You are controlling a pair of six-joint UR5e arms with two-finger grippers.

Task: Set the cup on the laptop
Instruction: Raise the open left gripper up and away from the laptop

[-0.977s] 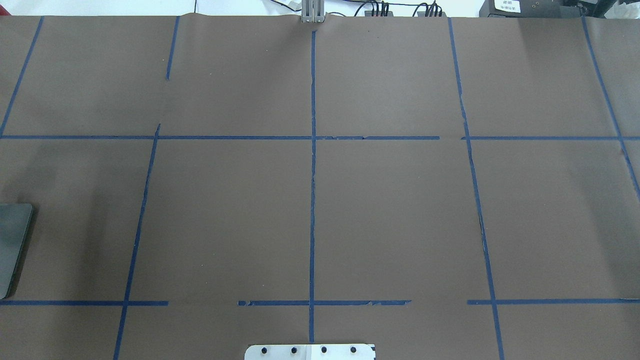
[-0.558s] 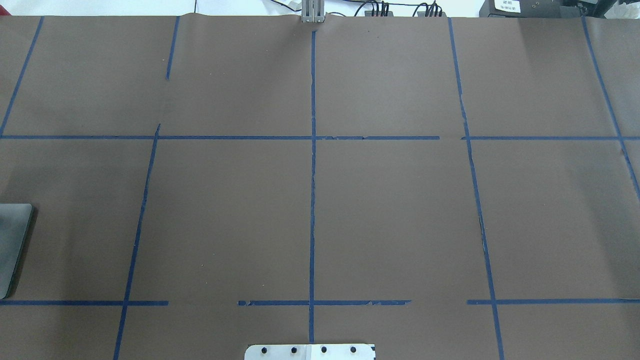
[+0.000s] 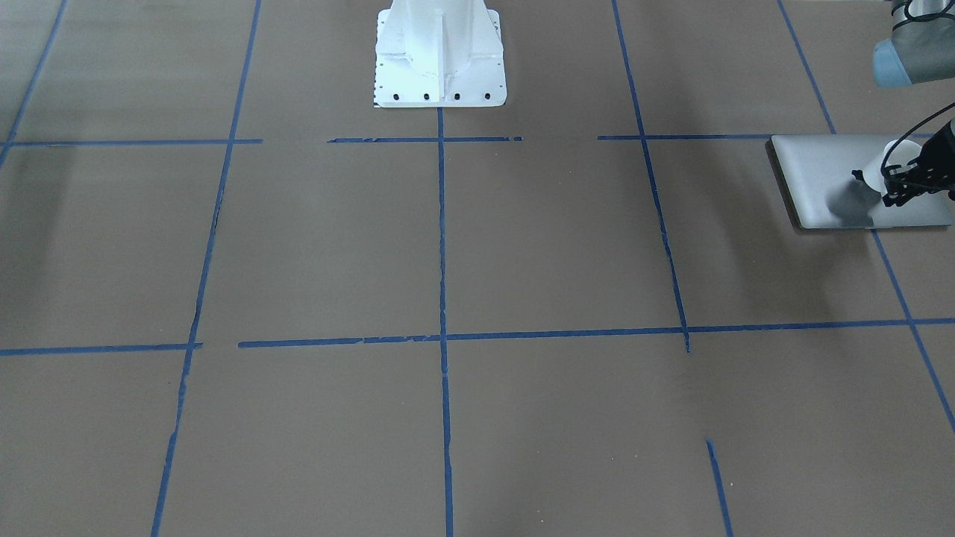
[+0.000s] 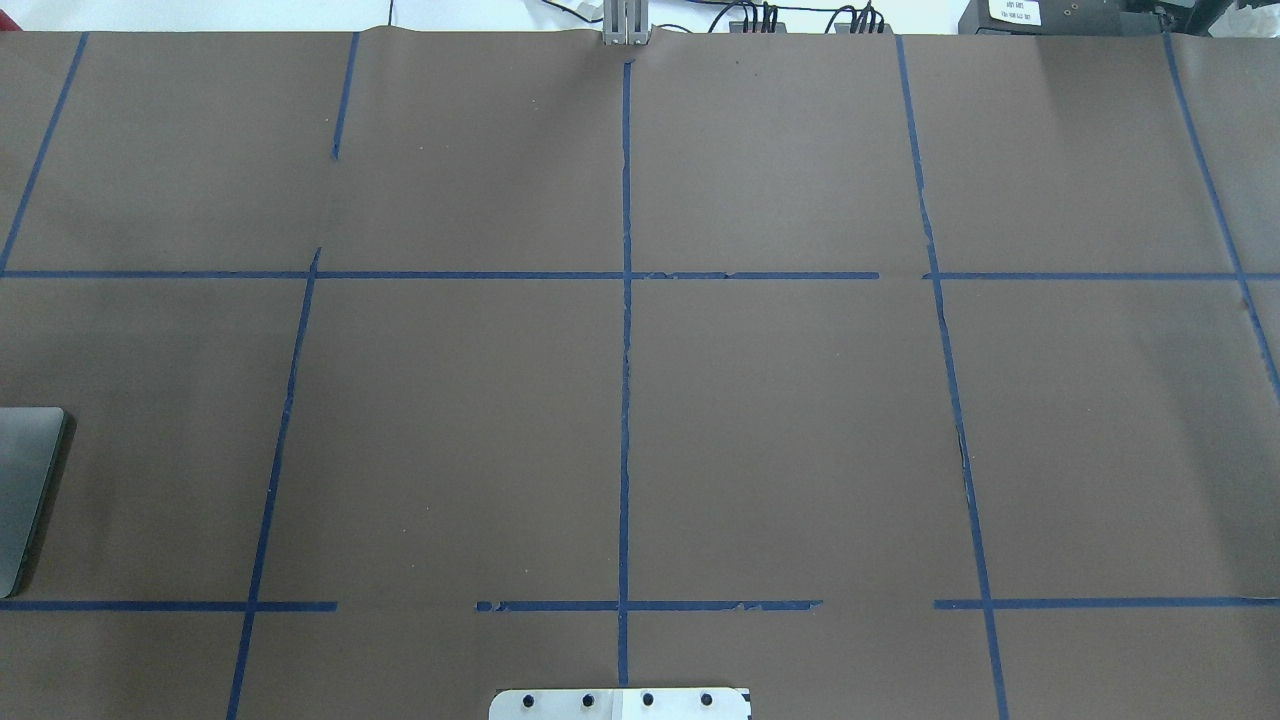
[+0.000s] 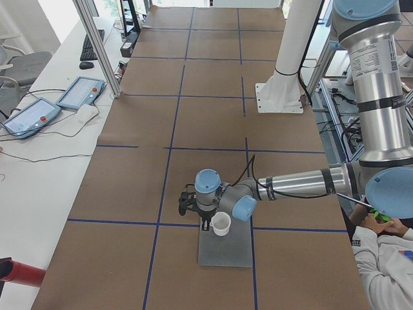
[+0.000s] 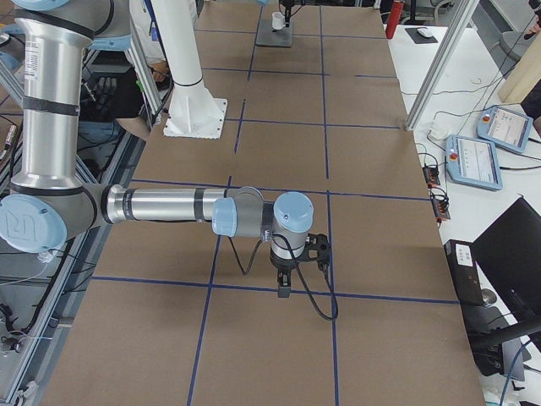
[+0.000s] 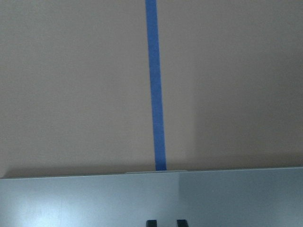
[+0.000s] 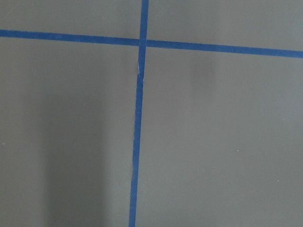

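step: seat cup [image 5: 221,223] on laptop [image 5: 226,252] | left claw [image 7: 166,222]: cup just beside, hold unclear | right claw [image 6: 284,286]: unclear | do: base flat, release gently, lift straight

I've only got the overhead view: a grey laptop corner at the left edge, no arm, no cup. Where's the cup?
Observer: In the exterior left view the cup stands upright on the laptop, near the end farther from that camera.
Operator: Does the left arm have it?
Observer: The left wrist view shows nothing between the fingertips of the left tool, only the laptop lid and the table beyond.
Operator: And the right arm?
Observer: The right tool points down near a tape crossing, at the other end of the table from the laptop.
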